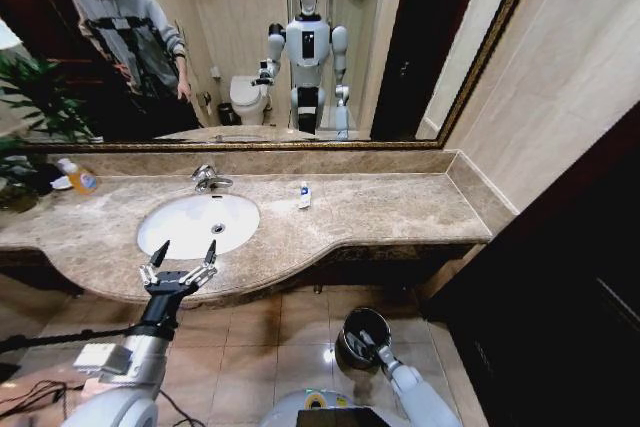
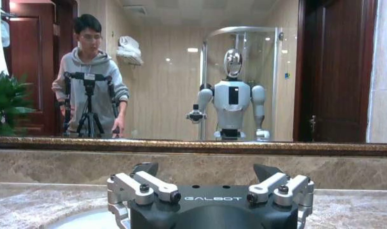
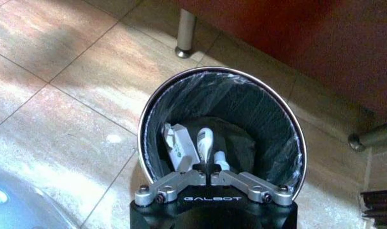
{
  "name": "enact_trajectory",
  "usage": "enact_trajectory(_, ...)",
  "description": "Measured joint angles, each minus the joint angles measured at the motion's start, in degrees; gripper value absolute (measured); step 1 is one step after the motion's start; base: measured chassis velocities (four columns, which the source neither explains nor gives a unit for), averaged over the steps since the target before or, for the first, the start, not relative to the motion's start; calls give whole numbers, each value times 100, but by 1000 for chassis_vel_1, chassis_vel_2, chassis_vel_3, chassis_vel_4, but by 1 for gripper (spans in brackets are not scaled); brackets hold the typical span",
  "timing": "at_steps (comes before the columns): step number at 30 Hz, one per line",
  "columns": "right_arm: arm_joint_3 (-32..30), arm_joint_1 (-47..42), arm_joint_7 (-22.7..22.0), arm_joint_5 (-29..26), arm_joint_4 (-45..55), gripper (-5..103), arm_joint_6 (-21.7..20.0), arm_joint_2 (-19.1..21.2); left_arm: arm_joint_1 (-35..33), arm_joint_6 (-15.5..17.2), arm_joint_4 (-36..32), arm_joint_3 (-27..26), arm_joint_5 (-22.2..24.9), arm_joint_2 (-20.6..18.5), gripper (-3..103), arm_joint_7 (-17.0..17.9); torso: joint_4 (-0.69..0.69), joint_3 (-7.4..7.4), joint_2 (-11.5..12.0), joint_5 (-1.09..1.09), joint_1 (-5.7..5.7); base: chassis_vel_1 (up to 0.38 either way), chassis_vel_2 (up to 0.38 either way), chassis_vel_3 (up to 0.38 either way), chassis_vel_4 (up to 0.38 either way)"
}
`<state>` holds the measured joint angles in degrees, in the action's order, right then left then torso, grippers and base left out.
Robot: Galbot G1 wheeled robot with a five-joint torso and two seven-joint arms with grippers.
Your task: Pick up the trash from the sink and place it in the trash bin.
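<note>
The white oval sink (image 1: 180,217) lies in the beige marble counter, its bowl bare around the drain. My left gripper (image 1: 184,256) hovers open at the sink's front rim, fingers spread and nothing between them; it (image 2: 206,171) faces the mirror. On the floor to the right stands the dark trash bin (image 1: 350,317) with its shiny rim (image 3: 145,119). White tubes and a sachet of trash (image 3: 175,145) lie inside on the black liner. My right gripper (image 3: 210,174) hangs shut just above the bin's opening (image 1: 366,344), fingertips closed on a thin white tube.
A chrome tap (image 1: 208,179) stands behind the sink. A small white item (image 1: 304,194) sits on the counter to the right of the bowl, and an orange-liquid bottle (image 1: 78,178) at the far left. A dark door is at right. A counter leg (image 3: 182,36) stands behind the bin.
</note>
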<state>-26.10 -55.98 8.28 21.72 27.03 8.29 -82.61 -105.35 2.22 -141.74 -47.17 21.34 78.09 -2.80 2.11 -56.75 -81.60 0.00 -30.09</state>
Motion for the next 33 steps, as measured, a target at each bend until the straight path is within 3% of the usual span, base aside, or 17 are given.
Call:
enact_trajectory(11, 2, 75, -40, -1, 10, -2, -16, 25, 0, 0, 0, 0, 0, 0, 100, 0, 0, 0, 0, 0, 0, 0, 0, 0, 0)
enact_trajectory(21, 5, 81, -96, 35, 29, 30, -31, -13, 0, 0, 0, 0, 0, 0, 100, 0, 0, 0, 0, 1, 0, 0, 0, 0, 0)
enact_trajectory(24, 4, 53, -98, 41, 60, 46, -31, -15, 0, 0, 0, 0, 0, 0, 100, 0, 0, 0, 0, 0, 0, 0, 0, 0, 0)
enact_trajectory(26, 2, 42, -99, 42, 68, 46, -31, -15, 0, 0, 0, 0, 0, 0, 100, 0, 0, 0, 0, 0, 0, 0, 0, 0, 0)
enact_trajectory(30, -7, -3, -107, 41, 88, 68, -23, -8, 0, 0, 0, 0, 0, 0, 100, 0, 0, 0, 0, 0, 0, 0, 0, 0, 0)
enact_trajectory(33, -10, -14, -111, 41, 87, 74, -18, -7, 0, 0, 0, 0, 0, 0, 100, 0, 0, 0, 0, 0, 0, 0, 0, 0, 0)
